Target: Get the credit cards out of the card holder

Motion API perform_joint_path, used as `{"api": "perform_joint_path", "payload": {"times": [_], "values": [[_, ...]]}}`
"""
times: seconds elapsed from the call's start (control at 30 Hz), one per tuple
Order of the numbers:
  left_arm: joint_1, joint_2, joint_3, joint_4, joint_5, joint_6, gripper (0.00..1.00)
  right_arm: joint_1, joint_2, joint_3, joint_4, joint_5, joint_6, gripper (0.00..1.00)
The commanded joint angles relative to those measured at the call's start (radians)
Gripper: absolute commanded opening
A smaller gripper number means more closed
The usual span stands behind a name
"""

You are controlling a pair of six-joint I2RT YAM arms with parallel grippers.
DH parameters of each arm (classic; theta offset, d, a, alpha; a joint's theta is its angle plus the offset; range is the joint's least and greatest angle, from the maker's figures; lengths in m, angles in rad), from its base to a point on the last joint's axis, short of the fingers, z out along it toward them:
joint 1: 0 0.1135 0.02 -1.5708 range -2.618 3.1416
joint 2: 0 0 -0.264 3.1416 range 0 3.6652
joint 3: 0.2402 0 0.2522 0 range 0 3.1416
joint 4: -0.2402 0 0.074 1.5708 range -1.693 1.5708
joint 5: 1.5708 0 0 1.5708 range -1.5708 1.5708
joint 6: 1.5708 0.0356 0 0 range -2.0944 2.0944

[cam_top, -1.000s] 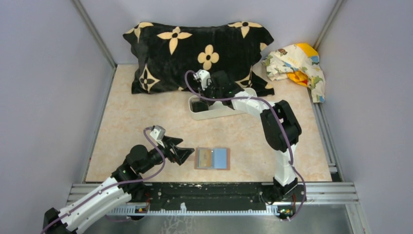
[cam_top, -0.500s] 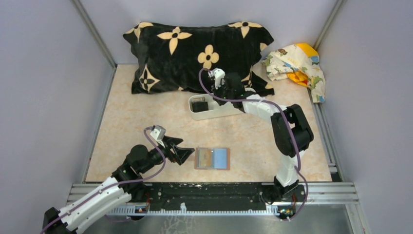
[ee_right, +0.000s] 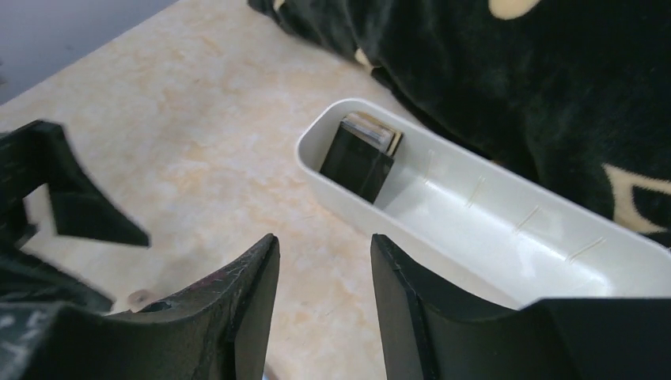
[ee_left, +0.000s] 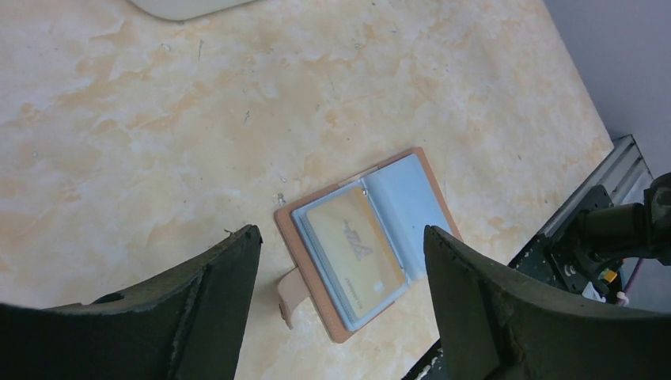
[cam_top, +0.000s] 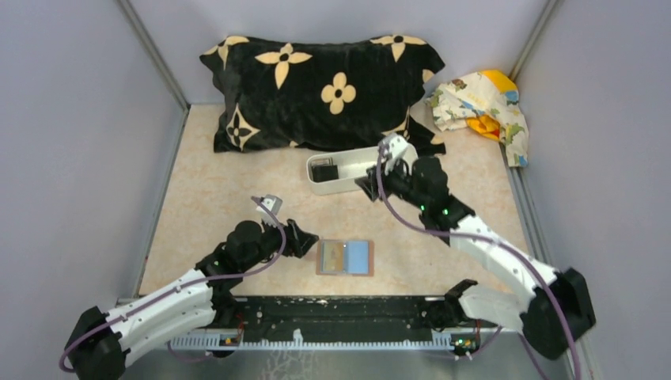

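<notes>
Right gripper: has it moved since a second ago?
Yes. In the top view the right gripper has shifted rightward, from over the white tray's left end to just in front of its middle.

This is a lab test cell, not a home. Plain grey panel walls (cam_top: pixel 71 158) box in my small marble-print table (cam_top: pixel 221 190). An aluminium rail (cam_top: pixel 356 342) along the table's front edge carries both arm bases. Beyond my right gripper lie a black flowered pillow (cam_top: pixel 316 87) and a crumpled cloth (cam_top: pixel 483 99).

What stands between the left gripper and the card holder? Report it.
Nothing visible. The open left gripper sits just left of the card holder, with only table surface between them; the tan card shows in its pocket.
</notes>
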Motion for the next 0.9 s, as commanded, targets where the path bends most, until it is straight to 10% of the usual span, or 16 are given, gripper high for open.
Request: {"api": "perform_joint_path", "payload": {"times": [0.0, 0.27, 0.53, 0.87], "values": [[0.003, 0.076, 0.057, -0.01, -0.005, -0.04, 0.8, 0.06, -0.169, -0.182, -0.036, 0.034, 0.098, 0.47], [-0.02, 0.115, 0.029, 0.046, 0.054, -0.08, 0.63, 0.404, -0.331, -0.414, -0.048, 0.249, 0.3, 0.36], [-0.072, 0.172, -0.001, 0.123, 0.138, -0.123, 0.0, 0.568, -0.271, -0.445, 0.027, 0.371, 0.395, 0.0], [-0.08, 0.259, -0.039, 0.238, 0.161, -0.143, 0.0, 0.569, -0.143, -0.503, 0.272, 0.396, 0.561, 0.12]]}}
